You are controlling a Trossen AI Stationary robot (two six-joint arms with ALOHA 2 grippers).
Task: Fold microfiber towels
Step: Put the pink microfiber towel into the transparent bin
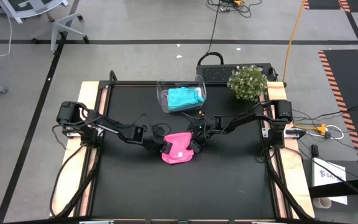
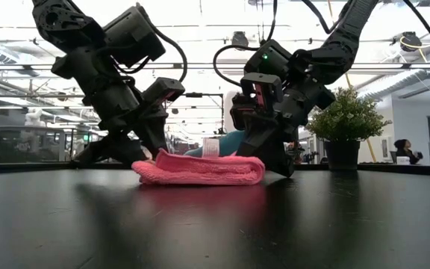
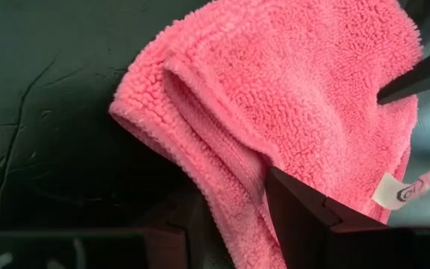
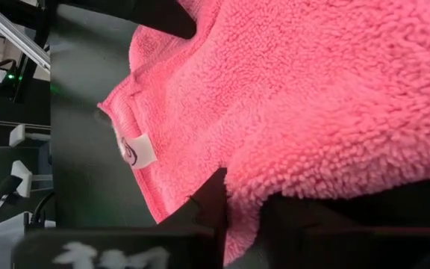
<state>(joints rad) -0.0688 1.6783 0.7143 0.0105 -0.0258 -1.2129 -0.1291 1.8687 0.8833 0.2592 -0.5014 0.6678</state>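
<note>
Pink towel [image 1: 178, 150] at the centre of the black surface [image 1: 229, 193], lying doubled over, with both tools at its edges. The left tool [image 1: 165, 147] meets it from nine o'clock, its fingers [image 3: 304, 217] parted around a folded edge; the right tool [image 1: 196, 142] comes in from about two o'clock, its fingers astride the opposite edge, pile bunched between them in the right wrist view. A teal towel [image 1: 185, 98] sits in the clear tub [image 1: 165, 102] at twelve o'clock, a potted plant [image 1: 248, 83] at one o'clock. Risks, as judged: if only the top layer is pinched, the fold may open when lifted; uneven pull by the two tools could skew the edges or drag the towel across the surface; soft pile may slip from a shallow grip; the label [image 4: 136, 150] corner could end up folded outward
</note>
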